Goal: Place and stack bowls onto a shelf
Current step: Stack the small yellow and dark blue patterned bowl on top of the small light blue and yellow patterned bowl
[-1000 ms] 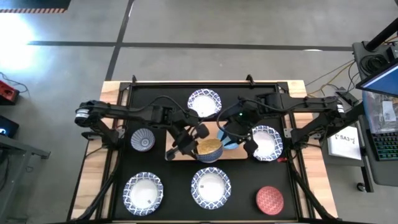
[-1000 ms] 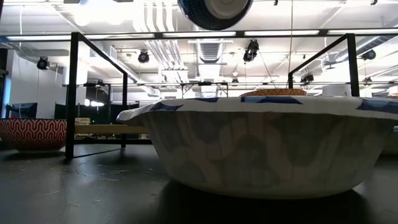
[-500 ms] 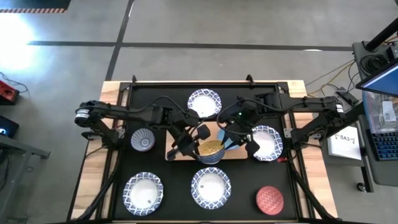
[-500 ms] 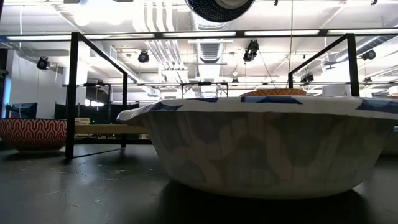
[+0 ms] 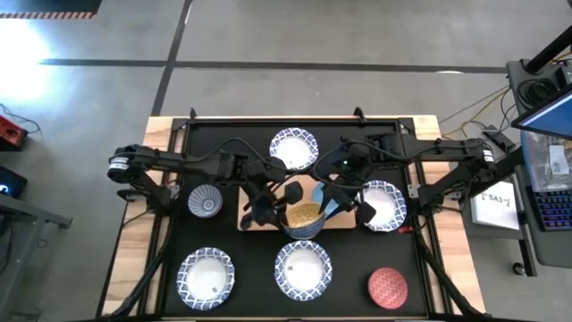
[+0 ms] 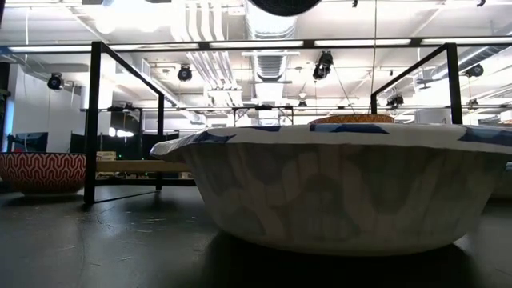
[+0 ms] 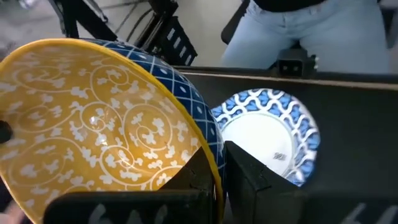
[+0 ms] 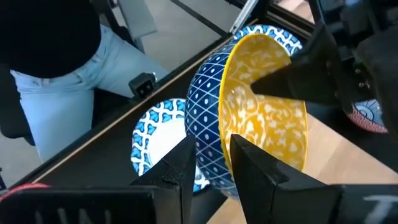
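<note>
A small bowl point(image 5: 304, 217), yellow-patterned inside and blue-latticed outside, hangs tilted over the wooden shelf point(image 5: 253, 221) at the table's middle. My left gripper point(image 5: 286, 209) is shut on its rim from the left, and my right gripper point(image 5: 329, 207) is open near the bowl. The left wrist view shows the yellow inside point(image 7: 106, 137). In the right wrist view the bowl's blue outside point(image 8: 208, 112) shows. The low view shows only the bowl's dark underside point(image 6: 284, 5) at the picture's top. My left gripper pinches the bowl's rim point(image 7: 211, 163), one finger inside on the yellow face and one outside on the blue wall. The bowl is lifted clear and tilted. My right gripper's open fingers are short of the bowl, with nothing gripped. The bowl stands almost on edge in this view, clear of the shelf.
Wide blue-and-white bowls rest at the far middle point(image 5: 293, 148), right point(image 5: 382, 204), near left point(image 5: 206, 277) and near middle point(image 5: 302, 268). A small patterned bowl point(image 5: 206, 201) sits at the left and a red one point(image 5: 388, 286) near right. A person in jeans point(image 7: 311, 25) stands beyond the table.
My left gripper has risen while its wrist turned, tipping the bowl held in it. In the low view its underside has climbed almost out of the top of the picture.
</note>
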`<state>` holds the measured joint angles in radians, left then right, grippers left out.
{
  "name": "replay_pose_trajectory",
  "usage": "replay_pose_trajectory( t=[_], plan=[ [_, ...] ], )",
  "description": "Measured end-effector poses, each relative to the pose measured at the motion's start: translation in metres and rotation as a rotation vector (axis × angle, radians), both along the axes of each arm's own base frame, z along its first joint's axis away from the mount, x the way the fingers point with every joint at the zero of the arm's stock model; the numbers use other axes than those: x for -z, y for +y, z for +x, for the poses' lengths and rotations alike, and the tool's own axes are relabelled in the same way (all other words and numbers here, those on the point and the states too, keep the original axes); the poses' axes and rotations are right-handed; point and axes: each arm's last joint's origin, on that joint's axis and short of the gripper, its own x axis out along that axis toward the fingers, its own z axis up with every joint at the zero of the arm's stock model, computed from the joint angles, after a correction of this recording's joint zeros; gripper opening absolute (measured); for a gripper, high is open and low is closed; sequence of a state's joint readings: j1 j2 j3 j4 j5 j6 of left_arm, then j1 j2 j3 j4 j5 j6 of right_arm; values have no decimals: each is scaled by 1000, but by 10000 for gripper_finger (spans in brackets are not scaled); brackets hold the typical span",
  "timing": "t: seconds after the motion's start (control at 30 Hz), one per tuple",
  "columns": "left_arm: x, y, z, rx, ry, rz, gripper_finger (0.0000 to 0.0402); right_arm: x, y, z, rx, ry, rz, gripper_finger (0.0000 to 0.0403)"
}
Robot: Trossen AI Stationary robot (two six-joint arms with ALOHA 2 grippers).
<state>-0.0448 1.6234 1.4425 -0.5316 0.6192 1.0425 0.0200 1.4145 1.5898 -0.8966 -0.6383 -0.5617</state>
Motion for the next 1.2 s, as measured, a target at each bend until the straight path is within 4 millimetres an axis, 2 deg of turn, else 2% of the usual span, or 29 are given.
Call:
replay_pose_trajectory(
  t=[0.17, 0.6, 0.93, 1.2],
  plan=[
    [1, 0, 3, 41, -61, 41, 6, 5, 2, 7, -53, 9, 53, 89],
    [8, 0, 8, 68, -83, 76, 6, 22, 5, 22, -159, 41, 121, 87],
    [9, 0, 10, 81, -102, 92, 8, 22, 6, 23, -190, 33, 148, 39],
    [9, 1, 10, 80, -117, 113, 15, 22, 6, 23, -183, 46, 154, 34]
  ],
)
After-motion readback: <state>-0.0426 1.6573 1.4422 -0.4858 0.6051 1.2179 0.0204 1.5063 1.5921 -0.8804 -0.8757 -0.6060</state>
